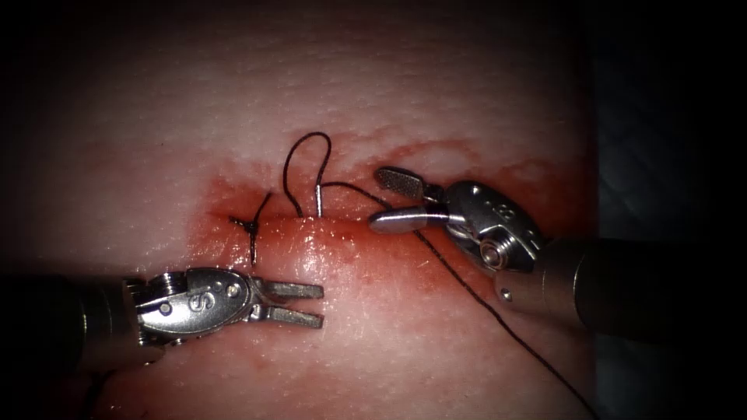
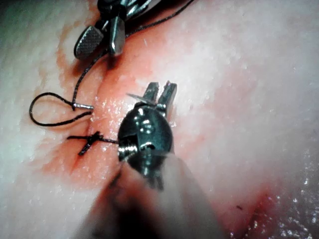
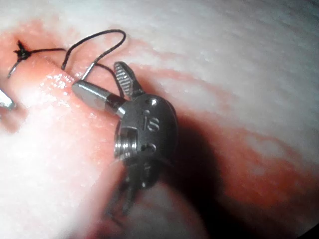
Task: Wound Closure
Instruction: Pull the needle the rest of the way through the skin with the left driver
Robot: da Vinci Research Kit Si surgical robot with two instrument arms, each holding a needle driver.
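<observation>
The cut [image 1: 311, 222] runs across the tissue [image 1: 436, 85], with a tied knot [image 1: 250, 226] at its left end. The needle [image 1: 319, 199] stands in the tissue at the cut's far edge; just its tail end sticks out, with nothing holding it. Thread [image 1: 307, 138] loops above it and trails off to the lower right under the right tool. My right tool [image 1: 389, 201] is open just right of the needle, holding nothing. My left tool [image 1: 310, 303] is open below the cut, also holding nothing. The needle tail [image 2: 84, 106] and knot [image 2: 89, 141] lie beside the left tool [image 2: 160, 93]. The right tool [image 3: 102, 82] gapes near the needle [image 3: 88, 72].
Red fluid [image 1: 467, 264] stains the tissue around the cut and beneath both tools. The tissue's edge [image 1: 593, 155] drops off on the right, behind the right shaft. The knot's short cut ends [image 1: 263, 204] stick up at the left.
</observation>
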